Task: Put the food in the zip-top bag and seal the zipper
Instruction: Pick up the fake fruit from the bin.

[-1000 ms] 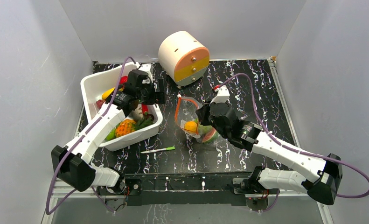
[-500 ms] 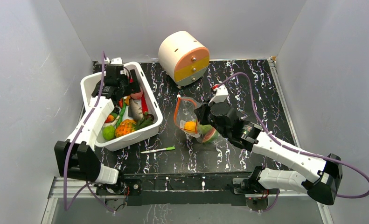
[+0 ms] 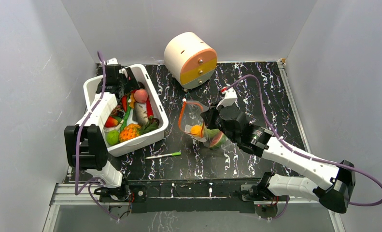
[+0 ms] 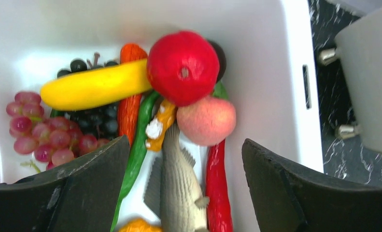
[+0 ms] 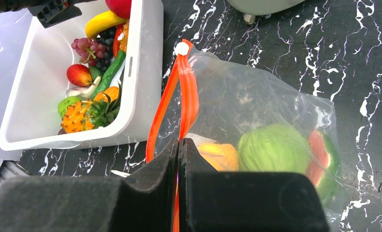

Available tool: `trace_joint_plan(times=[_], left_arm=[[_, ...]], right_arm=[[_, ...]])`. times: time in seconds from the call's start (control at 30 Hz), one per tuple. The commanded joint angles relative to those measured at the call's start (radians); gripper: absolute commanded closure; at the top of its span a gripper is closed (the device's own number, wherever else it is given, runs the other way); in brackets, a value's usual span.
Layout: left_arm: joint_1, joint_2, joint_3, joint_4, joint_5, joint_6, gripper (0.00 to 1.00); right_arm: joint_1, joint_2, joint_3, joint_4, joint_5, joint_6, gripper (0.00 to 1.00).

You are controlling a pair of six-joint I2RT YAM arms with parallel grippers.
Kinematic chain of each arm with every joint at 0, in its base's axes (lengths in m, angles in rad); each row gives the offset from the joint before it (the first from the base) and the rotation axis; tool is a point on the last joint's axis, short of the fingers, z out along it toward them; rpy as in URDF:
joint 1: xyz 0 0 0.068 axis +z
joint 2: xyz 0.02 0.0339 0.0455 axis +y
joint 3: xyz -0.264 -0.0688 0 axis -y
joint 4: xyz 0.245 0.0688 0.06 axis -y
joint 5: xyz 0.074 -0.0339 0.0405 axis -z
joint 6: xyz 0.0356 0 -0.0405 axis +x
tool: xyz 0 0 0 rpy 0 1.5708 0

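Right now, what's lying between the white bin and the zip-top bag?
Nothing: the top view shows only bare marbled table between the white bin and the zip-top bag. The white-and-green stick lies nearer the arms.

The left arm (image 3: pixel 99 108) folds up from its base and reaches straight forward, wrist tipped down, the left claw (image 4: pixel 185 145) spread wide, while the right arm (image 3: pixel 295 157) stretches high over the table and diagonally leftward, the right claw (image 5: pixel 179 145) pressed fully together.
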Motion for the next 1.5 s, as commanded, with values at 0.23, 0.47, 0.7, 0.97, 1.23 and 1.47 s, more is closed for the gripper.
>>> trace_joint_plan(times=[0.23,0.47,0.7,0.97,1.23,1.47], left_arm=[[0.047,0.121,0.090,0.161,0.066,-0.015,0.22],[0.050,0.191,0.099,0.206,0.081,-0.038,0.24],[0.050,0.239,0.117,0.209,0.077,-0.031,0.25],[0.055,0.264,0.155,0.183,0.076,-0.020,0.32],[0.056,0.262,0.167,0.142,0.080,-0.012,0.45],[0.056,0.245,0.194,0.080,0.062,-0.006,0.52]], right_arm=[[0.003,-0.030,0.011,0.052,0.006,0.017,1.00],[0.003,-0.028,0.020,0.043,0.011,0.013,1.00],[0.002,-0.042,0.026,0.032,0.016,0.009,1.00],[0.003,-0.062,0.010,0.024,0.021,0.019,1.00],[0.003,-0.084,-0.003,0.023,0.018,0.023,1.00],[0.003,-0.112,-0.018,0.027,0.023,0.021,1.00]])
